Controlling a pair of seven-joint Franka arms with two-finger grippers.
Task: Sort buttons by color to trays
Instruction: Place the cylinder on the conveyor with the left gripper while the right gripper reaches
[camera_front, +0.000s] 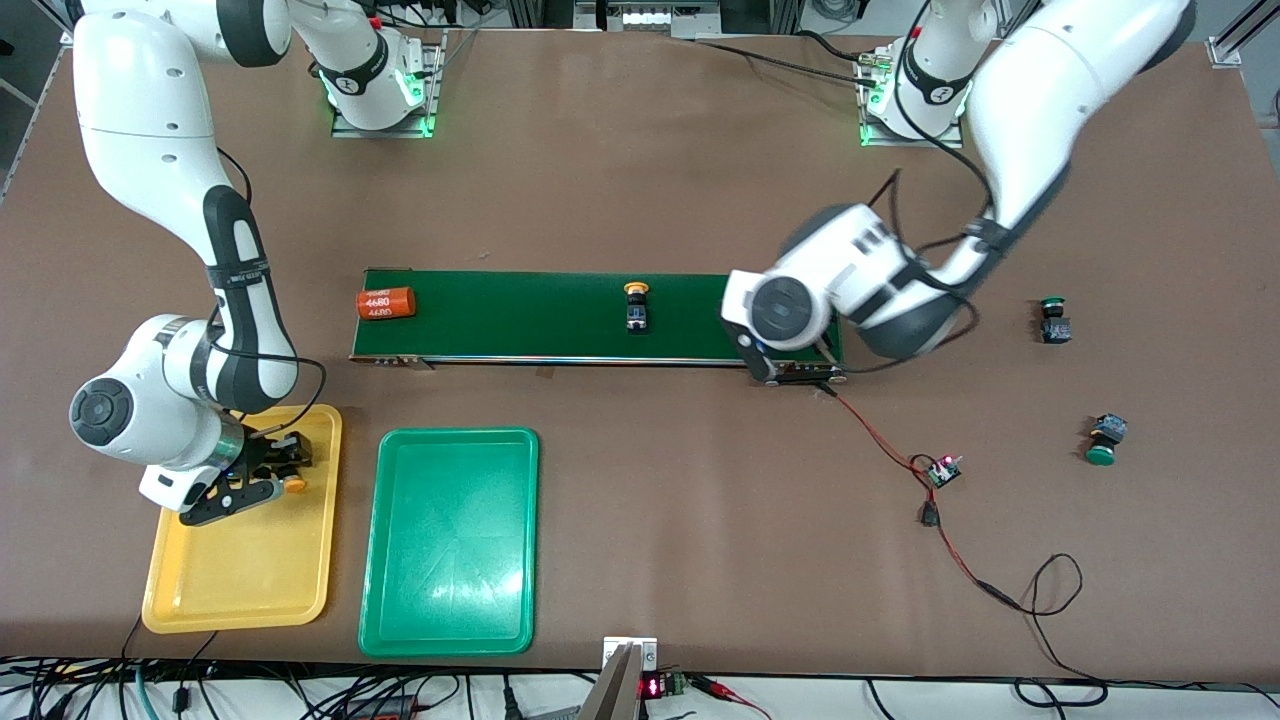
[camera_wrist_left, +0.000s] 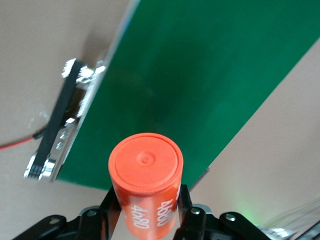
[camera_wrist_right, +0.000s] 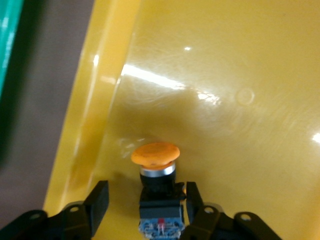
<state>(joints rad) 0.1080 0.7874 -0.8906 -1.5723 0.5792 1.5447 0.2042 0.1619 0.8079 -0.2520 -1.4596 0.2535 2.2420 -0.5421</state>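
My right gripper (camera_front: 272, 472) is low over the yellow tray (camera_front: 240, 570), open. A yellow-orange button (camera_wrist_right: 156, 172) lies in the tray between its fingers (camera_wrist_right: 100, 197), with a gap on one side; it also shows in the front view (camera_front: 294, 485). A second yellow-orange button (camera_front: 636, 304) lies on the conveyor belt (camera_front: 520, 315). Two green buttons (camera_front: 1054, 320) (camera_front: 1104, 440) lie on the table at the left arm's end. The green tray (camera_front: 450, 545) holds nothing. My left gripper (camera_wrist_left: 146, 202), over the belt's end, is shut on an orange "4680" cylinder (camera_wrist_left: 146, 170).
Another orange "4680" cylinder (camera_front: 386, 302) lies on the belt at the right arm's end. A small circuit board (camera_front: 942, 470) with red and black wires (camera_front: 960, 560) lies on the table, nearer the front camera than the belt's end.
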